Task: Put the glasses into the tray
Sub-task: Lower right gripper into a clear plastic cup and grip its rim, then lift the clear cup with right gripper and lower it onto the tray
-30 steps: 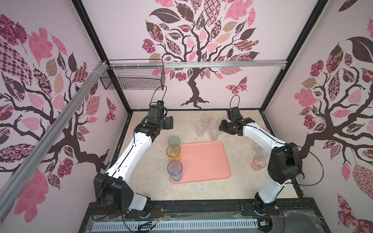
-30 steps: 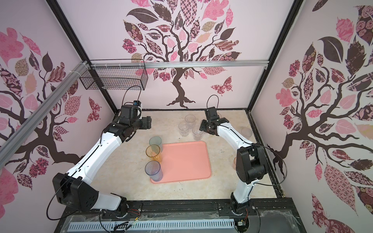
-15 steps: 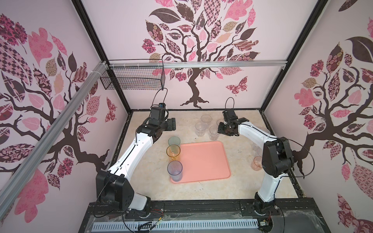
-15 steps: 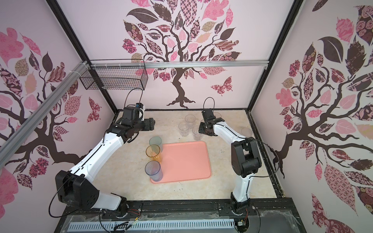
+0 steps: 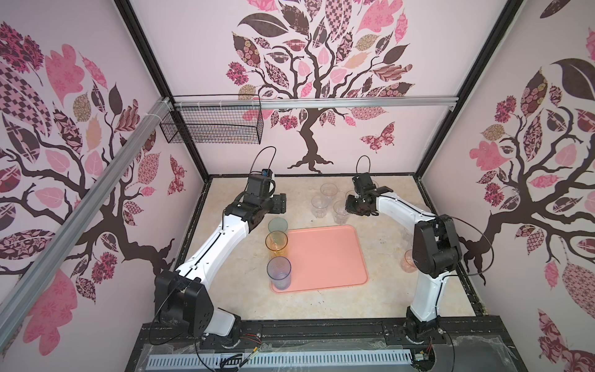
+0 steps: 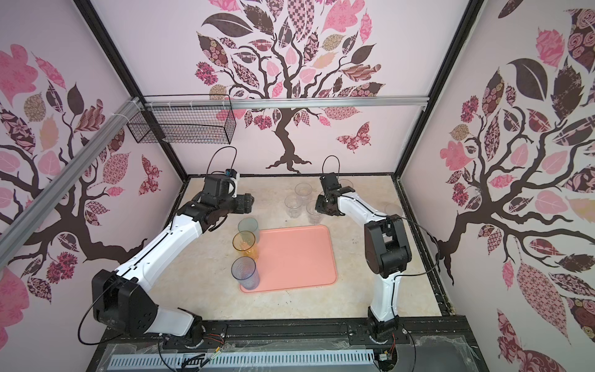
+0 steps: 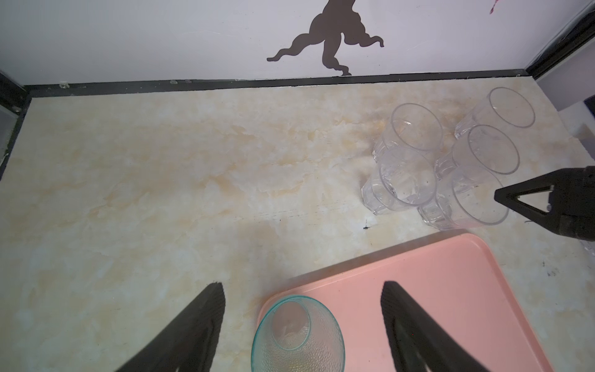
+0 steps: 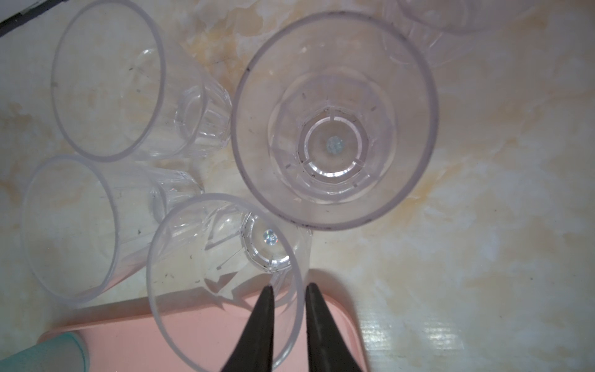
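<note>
The salmon-pink tray (image 5: 325, 257) (image 6: 296, 257) lies mid-table. Along its left edge stand a teal glass (image 5: 277, 224), an amber glass (image 5: 276, 241) and a blue glass (image 5: 278, 270). Several clear glasses (image 5: 328, 190) cluster behind the tray. My right gripper (image 8: 288, 287) is closing on the wall of the nearest clear glass (image 8: 225, 273), one finger inside the rim and one outside; it shows in a top view as well (image 5: 349, 206). My left gripper (image 7: 301, 285) hangs open above the teal glass (image 7: 297, 335) and touches nothing.
A small pinkish-orange glass (image 5: 408, 261) stands at the right, partly hidden by the right arm. Another clear glass (image 6: 393, 211) stands near the right wall. A black wire basket (image 5: 212, 128) hangs on the back left rail.
My right gripper has moved in over the nearest clear glass and its jaws are closing on the glass wall. The left gripper has shifted slightly and stays open.
</note>
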You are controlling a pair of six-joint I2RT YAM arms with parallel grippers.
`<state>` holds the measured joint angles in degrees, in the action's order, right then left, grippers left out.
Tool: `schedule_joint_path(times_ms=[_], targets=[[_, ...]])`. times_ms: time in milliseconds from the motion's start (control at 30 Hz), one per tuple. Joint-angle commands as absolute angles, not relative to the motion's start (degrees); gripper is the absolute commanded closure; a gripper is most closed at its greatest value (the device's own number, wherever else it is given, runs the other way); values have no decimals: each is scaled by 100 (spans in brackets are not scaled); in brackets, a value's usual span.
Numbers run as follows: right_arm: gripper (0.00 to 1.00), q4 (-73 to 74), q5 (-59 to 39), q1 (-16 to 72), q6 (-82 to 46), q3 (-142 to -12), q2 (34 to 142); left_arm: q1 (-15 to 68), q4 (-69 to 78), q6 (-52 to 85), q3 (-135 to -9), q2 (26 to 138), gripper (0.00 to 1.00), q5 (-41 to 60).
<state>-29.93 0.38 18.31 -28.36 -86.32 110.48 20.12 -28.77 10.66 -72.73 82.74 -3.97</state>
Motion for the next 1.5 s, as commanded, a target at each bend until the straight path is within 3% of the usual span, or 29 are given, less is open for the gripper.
schedule_joint_path(times_ms=[0, 400, 1000, 1467], targets=[[86, -3241, 65, 1839, -2790, -8853, 11213, 1998, -2700, 949, -7020, 8087, 19, -560], [98, -3520, 140, 1868, -2689, -8859, 10845, 1959, -2679, 866, -6910, 8044, 19, -792], [100, -4326, 585, 2295, -2402, -9456, 10467, 1876, -2638, 958, -6899, 8014, 19, -800], [100, -4858, 663, 3439, -2310, -10154, 10836, 1872, -2588, 1028, -6877, 8017, 19, -617]])
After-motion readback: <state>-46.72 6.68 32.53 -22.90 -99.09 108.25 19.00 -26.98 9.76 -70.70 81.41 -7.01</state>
